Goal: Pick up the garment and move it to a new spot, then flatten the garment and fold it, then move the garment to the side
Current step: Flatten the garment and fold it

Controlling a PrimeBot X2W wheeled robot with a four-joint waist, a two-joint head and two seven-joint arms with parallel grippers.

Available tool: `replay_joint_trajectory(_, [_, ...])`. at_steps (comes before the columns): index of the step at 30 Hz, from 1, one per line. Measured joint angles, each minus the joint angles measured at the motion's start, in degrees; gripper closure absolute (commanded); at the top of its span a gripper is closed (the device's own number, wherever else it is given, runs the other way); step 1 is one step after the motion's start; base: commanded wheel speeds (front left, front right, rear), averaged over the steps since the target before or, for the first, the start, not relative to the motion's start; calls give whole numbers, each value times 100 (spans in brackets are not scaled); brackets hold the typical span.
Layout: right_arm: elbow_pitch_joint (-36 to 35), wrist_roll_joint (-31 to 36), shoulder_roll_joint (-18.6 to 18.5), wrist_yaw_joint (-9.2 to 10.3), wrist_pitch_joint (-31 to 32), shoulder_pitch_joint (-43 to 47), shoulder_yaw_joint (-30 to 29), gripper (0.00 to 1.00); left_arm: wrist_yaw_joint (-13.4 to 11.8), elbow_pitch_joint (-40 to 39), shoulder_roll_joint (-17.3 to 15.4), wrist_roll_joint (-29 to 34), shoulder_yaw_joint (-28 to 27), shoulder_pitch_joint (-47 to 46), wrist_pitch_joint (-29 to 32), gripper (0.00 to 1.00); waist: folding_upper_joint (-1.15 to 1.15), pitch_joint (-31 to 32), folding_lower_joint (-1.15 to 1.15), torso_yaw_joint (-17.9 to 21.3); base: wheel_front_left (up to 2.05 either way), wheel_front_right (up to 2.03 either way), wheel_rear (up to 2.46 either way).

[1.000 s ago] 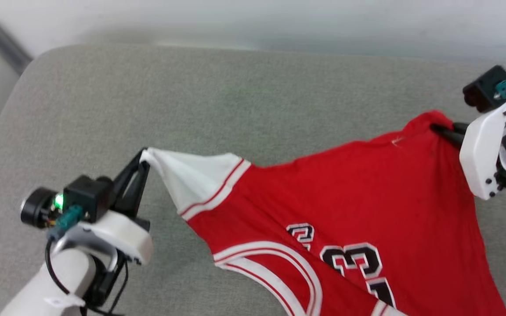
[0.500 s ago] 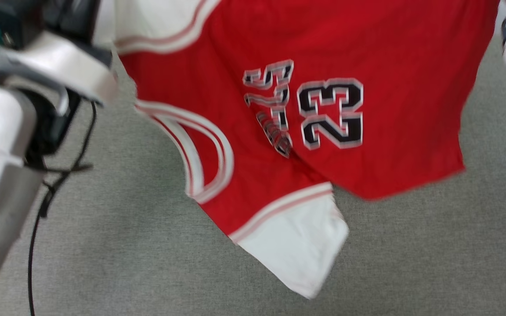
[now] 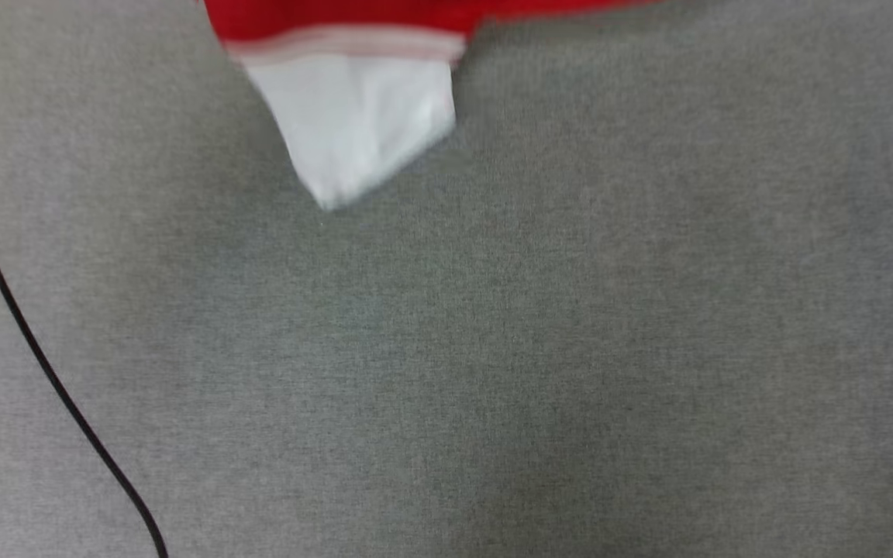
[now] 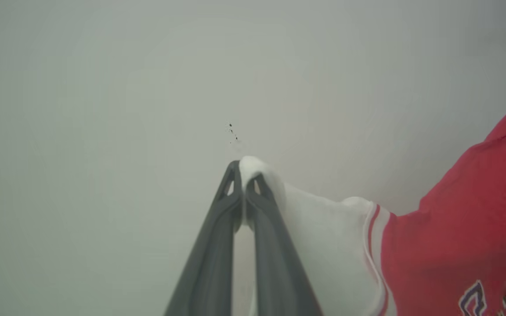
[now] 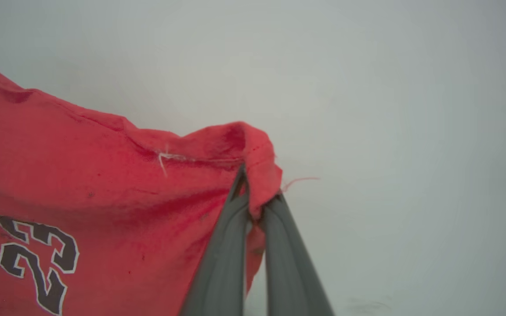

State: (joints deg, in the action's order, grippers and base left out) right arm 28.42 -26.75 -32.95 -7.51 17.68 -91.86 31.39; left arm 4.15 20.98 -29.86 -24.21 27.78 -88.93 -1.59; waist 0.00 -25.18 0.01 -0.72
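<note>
Left claw (image 4: 243,180) and right claw (image 5: 255,197) clench the soft red white-sleeved jersey T-shirt (image 5: 81,175) by corners (thin pinches); either could slip.

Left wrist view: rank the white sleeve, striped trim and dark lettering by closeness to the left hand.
1. White sleeve, pinched in the left hand.
2. Striped trim, right of it.
3. Dark lettering, bottom-right corner.

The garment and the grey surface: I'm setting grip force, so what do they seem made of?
The garment: soft, matte cloth, probably a cotton-like jersey knit; it bunches and creases at the pinched corner and sheds a loose thread. The grey surface: matte woven, upholstery-like textile, judging by its fine heathered weave; what lies under it cannot be told.
</note>
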Motion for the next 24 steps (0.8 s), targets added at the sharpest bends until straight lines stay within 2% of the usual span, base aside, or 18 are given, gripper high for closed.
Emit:
replay_joint_trajectory(2, [419, 108, 179, 0, -212, -766, 8, 100, 190, 773, 15, 130, 100, -979, -279, 100, 0, -334, 0, 6, 0, 0, 0])
replay_joint_trajectory(9, [898, 57, 370, 0, -554, -727, 412, 100, 272, 1333, 14, 66, 310, -1029, -624, 100, 0, -556, 0, -32, 0, 0, 0])
replay_joint_trajectory(15, [1190, -258, 602, 0, -971, 31, 835, 100, 293, 1617, 85, -172, 492, -186, -950, 100, 0, -540, 0, -70, 0, 0, 0])
replay_joint_trajectory(20, [1267, -558, 627, 0, -1290, 839, 1310, 100, 298, 1637, 59, -334, 577, 824, -1160, 100, 0, -374, 0, -66, 0, 0, 0])
replay_joint_trajectory(24, [1245, -855, 543, 0, -1473, 1599, 1696, 100, 163, 1417, 18, -477, 631, 1943, -1254, 100, 0, -146, -1, -45, 0, 0, 0])
